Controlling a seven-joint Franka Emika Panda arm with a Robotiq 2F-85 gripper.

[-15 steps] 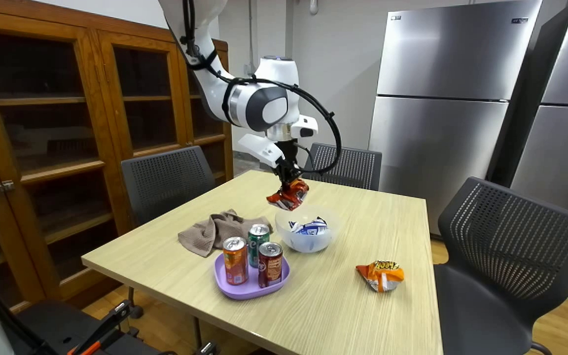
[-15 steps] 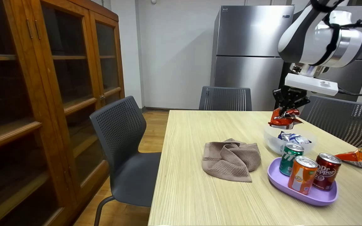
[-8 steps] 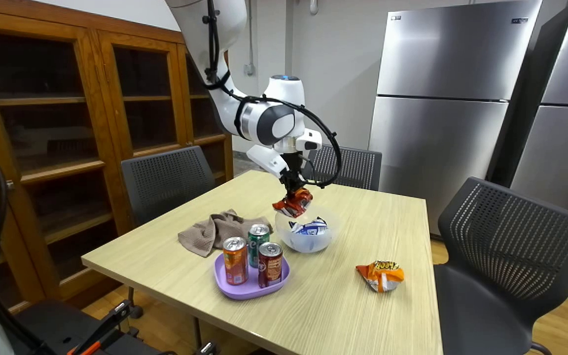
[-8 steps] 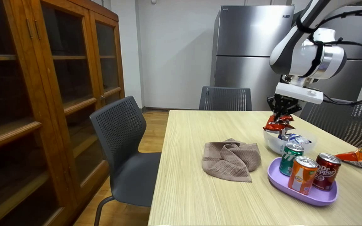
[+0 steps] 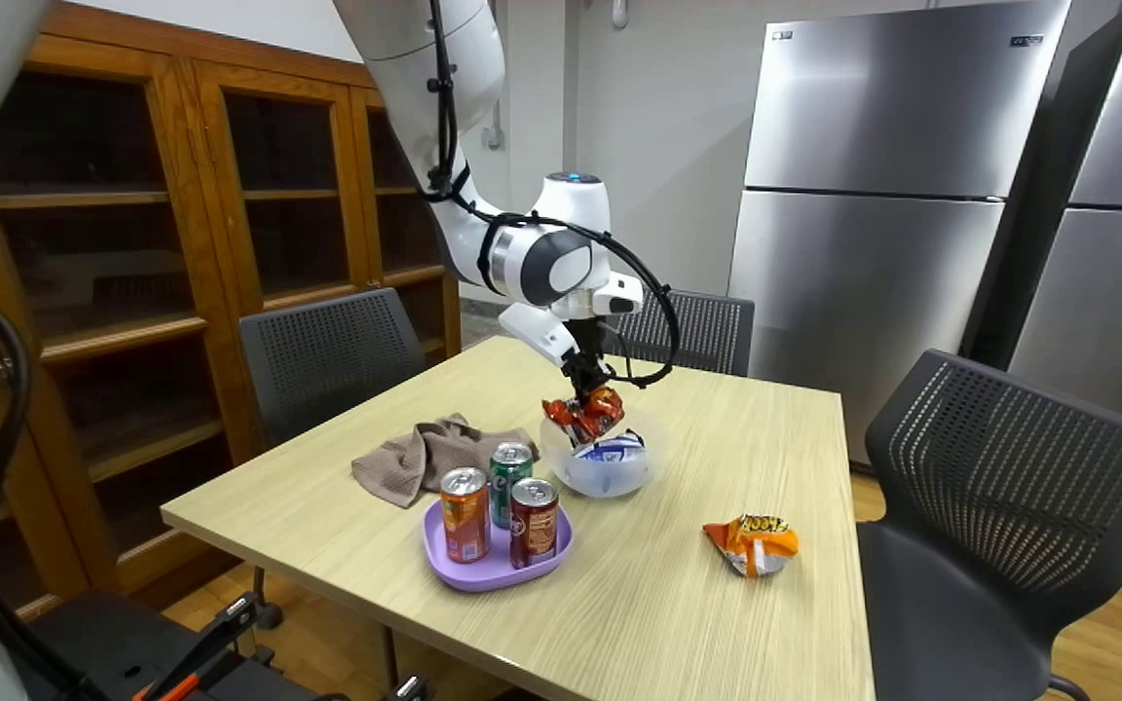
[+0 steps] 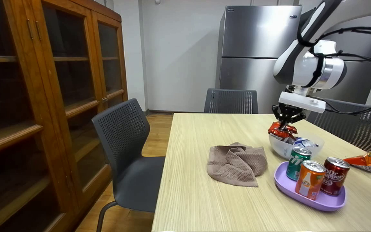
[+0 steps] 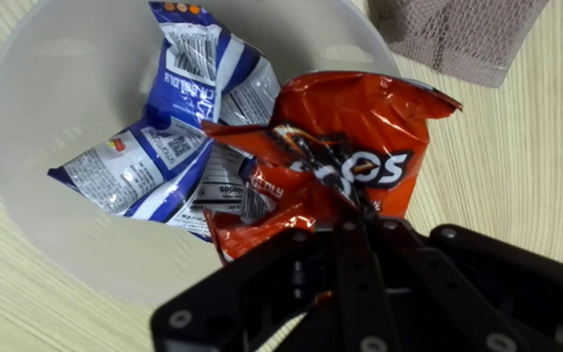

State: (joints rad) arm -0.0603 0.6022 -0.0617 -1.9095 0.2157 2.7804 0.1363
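Wooden table (image 5: 668, 613). Brown towel (image 6: 237, 164) toward its left edge in an exterior view. Translucent bowl (image 5: 610, 479) just beside towel; purple tray (image 6: 333, 203) near both. Gripper (image 6: 282, 124) pinched on red Doritos bag (image 7: 350, 107), held over bowl's rim and partly covering, in wrist view, the blue chip bag (image 7: 179, 105) inside. Orange snack bag (image 5: 756, 543) near table's right edge in an exterior view. Upright on tray: Dr Pepper can (image 6: 334, 177), Sprite can (image 6: 297, 163), orange soda can (image 6: 310, 180).
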